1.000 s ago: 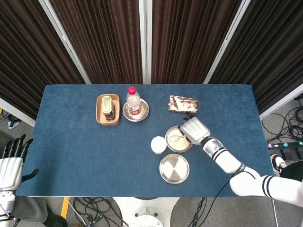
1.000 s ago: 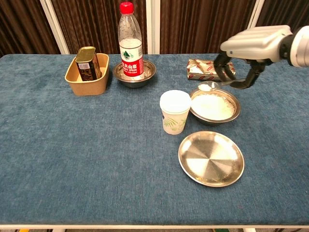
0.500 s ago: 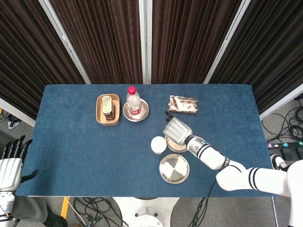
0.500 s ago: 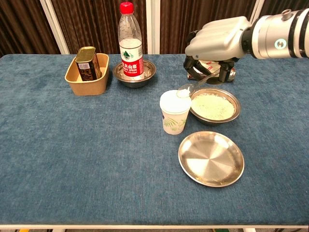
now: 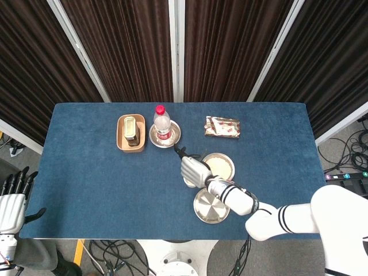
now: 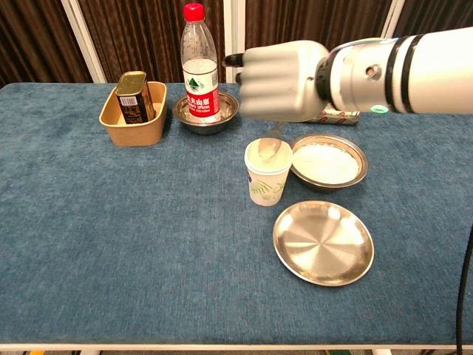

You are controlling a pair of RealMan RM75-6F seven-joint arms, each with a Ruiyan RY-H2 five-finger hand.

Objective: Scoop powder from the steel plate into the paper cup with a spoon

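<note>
My right hand (image 6: 284, 70) grips a clear plastic spoon (image 6: 269, 149) and hangs directly over the white paper cup (image 6: 267, 174). The spoon's bowl sits at the cup's mouth with pale powder on it. The steel plate of white powder (image 6: 329, 161) stands just right of the cup, touching or nearly touching it. In the head view the right hand (image 5: 194, 169) covers most of the cup, with the powder plate (image 5: 219, 166) beside it. My left hand (image 5: 11, 201) stays off the table's left edge, fingers apart and holding nothing.
An empty flat steel plate (image 6: 323, 242) lies in front of the cup. At the back stand a water bottle (image 6: 200, 63) in a steel bowl (image 6: 206, 116), a tin in a brown paper box (image 6: 133, 107), and a foil packet (image 5: 222, 126).
My right hand has carried the loaded spoon leftward from above the powder plate to over the cup's mouth. The left hand has not moved.
</note>
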